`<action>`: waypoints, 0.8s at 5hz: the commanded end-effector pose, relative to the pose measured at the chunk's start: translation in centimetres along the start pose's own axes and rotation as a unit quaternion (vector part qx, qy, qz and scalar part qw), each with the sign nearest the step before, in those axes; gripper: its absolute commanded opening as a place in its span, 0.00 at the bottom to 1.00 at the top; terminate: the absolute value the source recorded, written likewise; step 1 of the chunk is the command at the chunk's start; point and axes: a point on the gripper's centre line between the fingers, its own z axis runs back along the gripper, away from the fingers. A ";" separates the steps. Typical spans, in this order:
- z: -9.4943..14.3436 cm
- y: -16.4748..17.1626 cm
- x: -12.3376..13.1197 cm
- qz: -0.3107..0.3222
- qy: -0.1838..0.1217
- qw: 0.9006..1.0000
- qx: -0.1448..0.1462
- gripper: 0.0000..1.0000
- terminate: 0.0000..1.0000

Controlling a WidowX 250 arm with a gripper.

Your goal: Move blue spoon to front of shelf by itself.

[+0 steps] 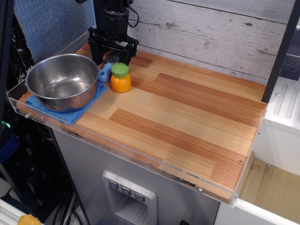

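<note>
The blue spoon [105, 71] lies at the back left of the shelf [187, 117], its light-blue handle between the steel bowl and the orange-and-green toy. Its grey bowl sits under my gripper and shows only partly. My gripper [112, 57] is black and points down over the spoon's bowl end, with its fingers open on either side of it. I cannot tell whether the fingers touch the spoon.
A big steel bowl [62, 80] stands on a blue cloth [70, 112] at the left end. An orange-and-green toy [120, 78] stands right of the spoon handle. A clear acrylic rim [140, 157] edges the front. A grey plank wall [211, 33] runs behind.
</note>
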 end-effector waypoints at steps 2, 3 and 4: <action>3.9 2.3 -0.8 0.025 -0.052 0.998 -0.019 0.00 0.00; 6.6 3.8 -2.0 0.050 -0.083 0.995 -0.040 0.00 0.00; 8.8 5.2 -3.0 0.073 -0.115 0.989 -0.061 0.00 0.00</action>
